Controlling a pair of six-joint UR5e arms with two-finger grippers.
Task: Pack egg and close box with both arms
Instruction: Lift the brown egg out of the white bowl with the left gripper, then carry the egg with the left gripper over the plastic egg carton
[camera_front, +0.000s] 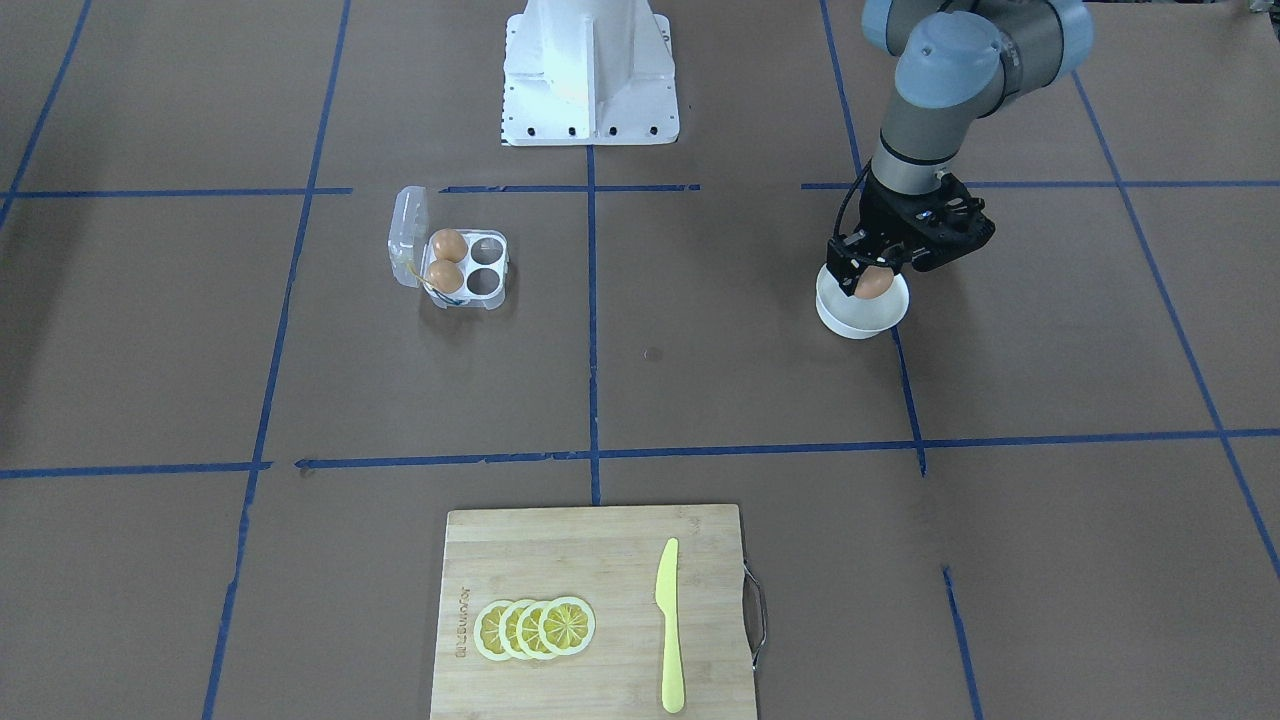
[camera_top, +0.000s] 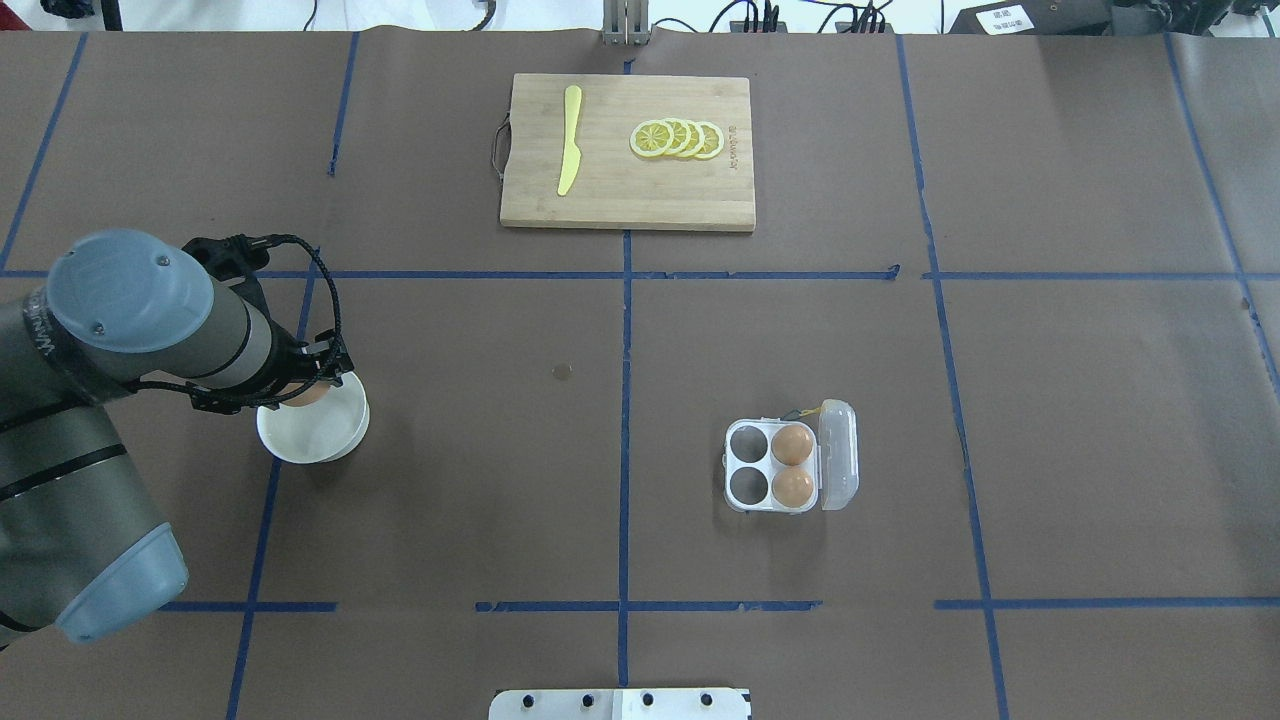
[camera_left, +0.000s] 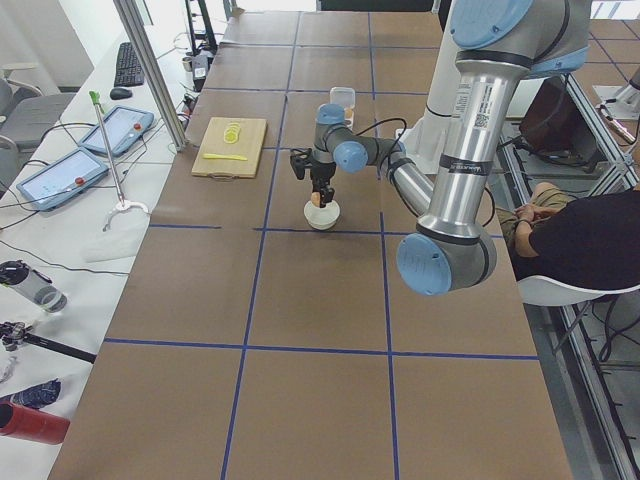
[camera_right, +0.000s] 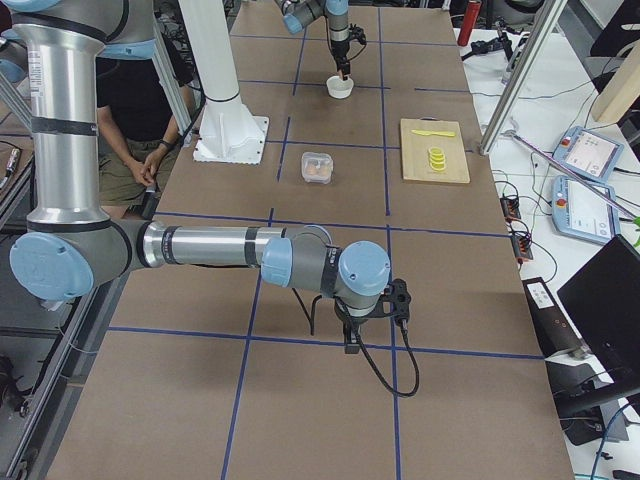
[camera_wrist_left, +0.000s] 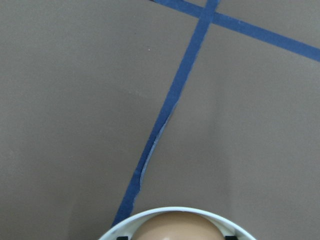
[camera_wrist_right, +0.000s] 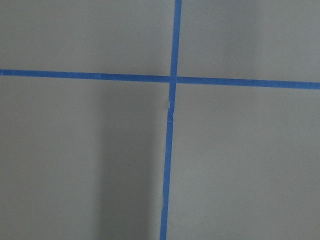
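My left gripper (camera_front: 868, 272) hangs over the white bowl (camera_front: 850, 322) with its fingers shut on an orange-brown egg (camera_front: 874, 285), held a little above the bowl's rim. The egg also shows at the bottom of the left wrist view (camera_wrist_left: 174, 228), with the bowl rim (camera_wrist_left: 150, 216) around it. The clear box (camera_front: 487, 266) lies open, lid (camera_front: 408, 236) hinged up, with two eggs (camera_front: 449, 244) in the cells by the lid and two cells empty. My right gripper (camera_right: 352, 338) shows only in the exterior right view, far from the box; it is open.
A wooden cutting board (camera_front: 590, 560) holds a yellow knife (camera_front: 669, 625) and several lemon slices (camera_front: 535, 628) at the table's operator side. The white pedestal (camera_front: 590, 70) stands at the robot side. Blue tape lines cross the brown table cover.
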